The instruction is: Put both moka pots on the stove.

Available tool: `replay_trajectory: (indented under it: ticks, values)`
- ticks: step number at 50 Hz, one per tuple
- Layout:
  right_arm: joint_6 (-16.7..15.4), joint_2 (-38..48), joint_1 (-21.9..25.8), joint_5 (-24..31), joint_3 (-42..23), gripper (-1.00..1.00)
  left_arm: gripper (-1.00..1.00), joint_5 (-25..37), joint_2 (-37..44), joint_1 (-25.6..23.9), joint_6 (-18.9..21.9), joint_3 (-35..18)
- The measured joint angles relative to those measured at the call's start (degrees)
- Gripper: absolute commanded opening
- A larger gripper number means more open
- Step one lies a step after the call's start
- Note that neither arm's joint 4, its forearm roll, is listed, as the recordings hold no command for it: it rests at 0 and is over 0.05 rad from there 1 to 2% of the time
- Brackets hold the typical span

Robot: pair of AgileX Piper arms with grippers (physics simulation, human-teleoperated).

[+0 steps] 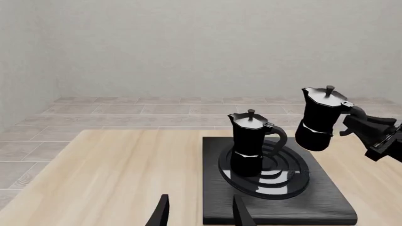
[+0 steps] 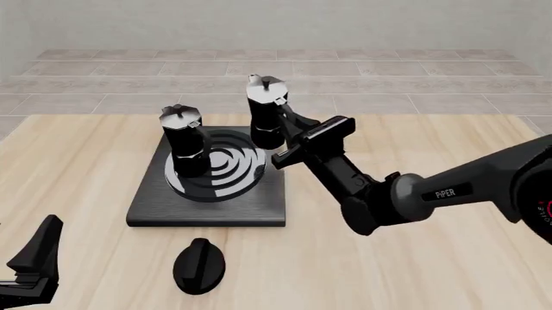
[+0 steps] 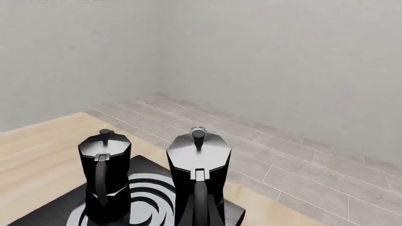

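One moka pot (image 2: 185,143) stands upright on the burner rings of the stove (image 2: 147,210); it also shows in the left wrist view (image 1: 250,143) and the right wrist view (image 3: 104,176). My right gripper (image 2: 290,124) is shut on the handle of the second moka pot (image 2: 265,113) and holds it upright in the air by the stove's far right corner. That pot also shows in the left wrist view (image 1: 321,118) and the right wrist view (image 3: 198,174). My left gripper (image 1: 201,214) is open and empty, on the near side of the stove (image 1: 326,207).
A black oval knob (image 2: 198,265) lies on the wooden table (image 2: 414,278) in front of the stove. My left arm's gripper (image 2: 35,261) sits at the near left corner. The right arm (image 2: 431,194) stretches across the table's right half.
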Motion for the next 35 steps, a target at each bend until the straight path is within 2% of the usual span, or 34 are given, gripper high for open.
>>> replay_trajectory:
  ticks: [35]
  values:
    - [1.6, 2.4, 1.8, 1.6, -2.7, -1.0, 1.0, 0.0, 0.0, 0.0, 0.0, 0.0]
